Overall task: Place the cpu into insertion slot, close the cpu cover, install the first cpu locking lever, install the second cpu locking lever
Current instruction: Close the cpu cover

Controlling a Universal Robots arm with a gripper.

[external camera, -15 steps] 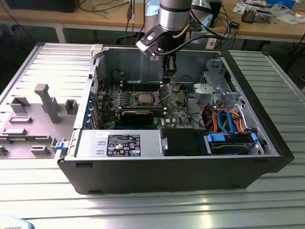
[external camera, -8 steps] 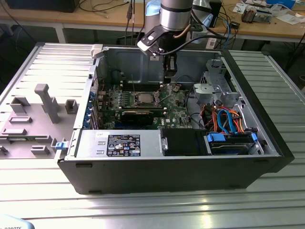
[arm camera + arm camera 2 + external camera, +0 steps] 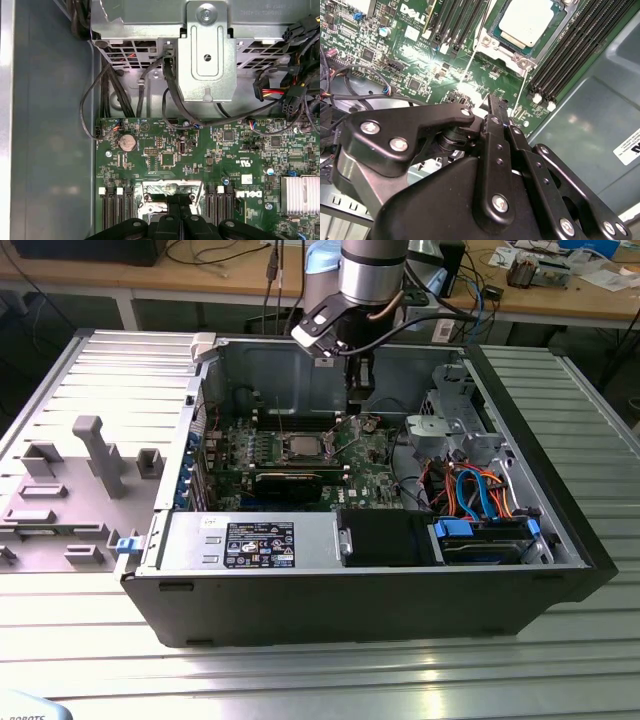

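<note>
An open case (image 3: pixel 350 600) lies on a ribbed metal bench (image 3: pixel 400 670), and the arm (image 3: pixel 372 280) reaches down into it from above. The cpu (image 3: pixel 303 447) is already seated in the slot (image 3: pixel 520 61) on the green board (image 3: pixel 420 75), with its dull silver top facing up (image 3: pixel 527 20) in the second wrist view. The cover (image 3: pixel 496 34) stands open, tilted up off the chip. Two thin wire levers (image 3: pixel 470 64) run out from the slot's corners. In the exterior view they appear to stand up off the board rather than lie latched. The jaws hang just above the board, close beside the slot on the exterior view's right, between the slot and the case's far wall. In both wrist views they are drawn together with nothing between them, touching neither the cpu nor the levers. Black memory slots (image 3: pixel 570 55) flank the slot on two sides. A long black card (image 3: pixel 290 483) sits nearer the case's front wall. A metal drive cage (image 3: pixel 207 50) with black cables stands past the board's edge, and a coin cell (image 3: pixel 126 142) lies on the board near it. On the bench at the exterior view's left, close beside the case, sits a grey fixture (image 3: pixel 90 470) of blocks and posts.
</note>
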